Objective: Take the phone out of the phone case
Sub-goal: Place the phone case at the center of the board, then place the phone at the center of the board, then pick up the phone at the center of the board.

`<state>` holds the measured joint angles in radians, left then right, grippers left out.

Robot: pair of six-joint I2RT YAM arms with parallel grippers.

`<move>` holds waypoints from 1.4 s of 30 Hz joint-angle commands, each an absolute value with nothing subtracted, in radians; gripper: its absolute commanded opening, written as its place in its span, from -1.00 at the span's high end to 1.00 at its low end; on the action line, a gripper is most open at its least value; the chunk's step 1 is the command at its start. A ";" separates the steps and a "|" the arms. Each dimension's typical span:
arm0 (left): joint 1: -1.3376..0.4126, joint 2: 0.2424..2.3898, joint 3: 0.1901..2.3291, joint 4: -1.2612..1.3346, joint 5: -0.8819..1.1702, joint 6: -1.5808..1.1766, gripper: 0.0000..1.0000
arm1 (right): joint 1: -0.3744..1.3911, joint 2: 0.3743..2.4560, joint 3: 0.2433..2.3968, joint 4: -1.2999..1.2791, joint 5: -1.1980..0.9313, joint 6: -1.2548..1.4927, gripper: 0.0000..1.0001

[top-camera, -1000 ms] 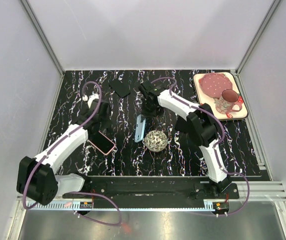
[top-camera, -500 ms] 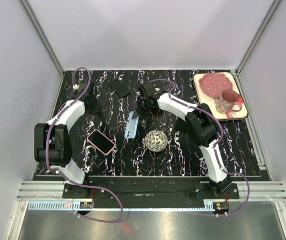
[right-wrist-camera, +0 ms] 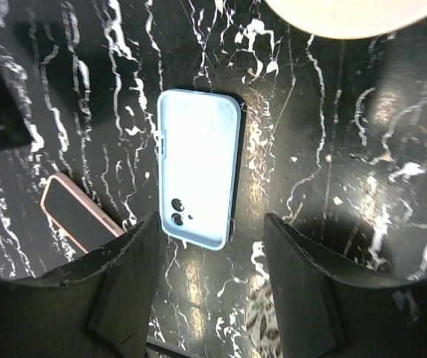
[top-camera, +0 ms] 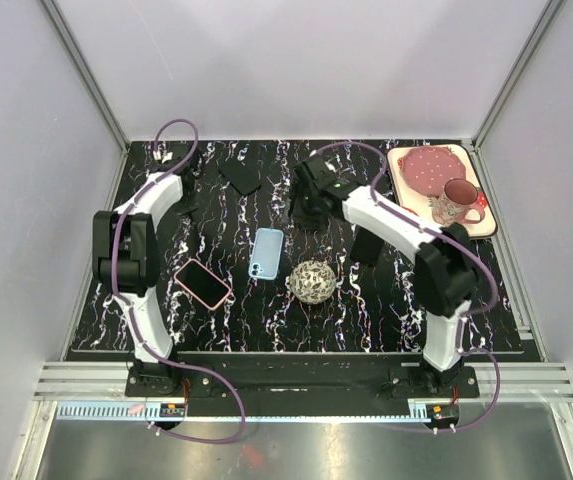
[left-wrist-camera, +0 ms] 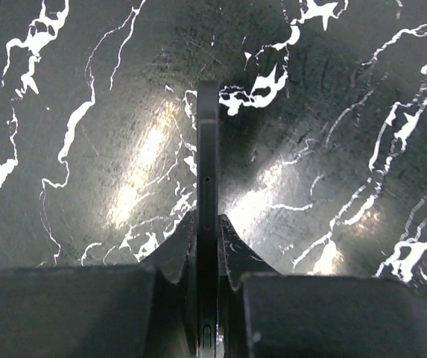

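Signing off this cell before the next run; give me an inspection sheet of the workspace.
Surface: black white-veined table, nothing spilled seen.
Job's things: blue case lying flat; thin dark phone held edge-on.
Clutter: pink-rimmed phone, woven ball, tray with mug, black flat piece.
Grippers: left gripper shut on the dark phone; right gripper open over the blue case.
Cables: purple cables along both arms.
Surroundings: white walls, nothing else seen.

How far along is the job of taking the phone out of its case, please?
Looks done: the left pincer is shut on a thin dark slab, edge-on, likely the bare phone. In hand: the right pincer hangs open above the light blue case, lying open side up. Left: put the phone down; that case is empty.
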<state>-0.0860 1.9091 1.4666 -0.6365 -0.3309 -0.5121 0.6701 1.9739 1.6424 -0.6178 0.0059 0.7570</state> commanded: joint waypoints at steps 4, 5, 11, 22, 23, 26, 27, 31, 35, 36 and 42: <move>-0.103 2.109 1.715 -0.736 -0.498 -0.460 1.00 | 0.670 1.703 1.470 -0.614 0.172 0.744 -0.25; -0.106 2.126 1.730 -0.738 -0.505 -0.457 0.99 | 0.669 1.684 1.453 -0.615 0.178 0.747 -0.25; -0.112 2.186 1.792 -0.733 -0.453 -0.476 0.38 | 0.667 1.609 1.376 -0.600 0.183 0.759 -0.25; -0.126 2.045 1.721 -0.666 -0.334 -0.457 -0.67 | 0.672 1.629 1.387 -0.572 0.107 0.739 -0.26; -0.126 2.030 1.692 -0.667 -0.339 -0.459 -0.72 | 0.673 1.631 1.387 -0.571 0.106 0.738 -0.27; -0.118 1.933 1.611 -0.664 -0.334 -0.488 -0.97 | 0.683 1.635 1.394 -0.571 0.109 0.732 -0.27; -0.117 1.874 1.544 -0.658 -0.331 -0.498 -0.98 | 0.686 1.635 1.397 -0.569 0.109 0.729 -0.27; -0.117 1.700 1.337 -0.614 -0.282 -0.560 -0.98 | 0.698 1.651 1.399 -0.555 0.089 0.727 -0.27; -0.123 1.560 1.153 -0.621 -0.238 -0.618 -0.98 | 0.704 1.661 1.396 -0.529 0.068 0.730 -0.27; -0.126 1.518 1.125 -0.636 -0.207 -0.629 -0.98 | 0.706 1.663 1.397 -0.525 0.058 0.729 -0.28; -0.133 1.398 0.888 -0.582 -0.115 -0.726 -0.98 | 0.710 1.654 1.393 -0.508 0.040 0.726 -0.27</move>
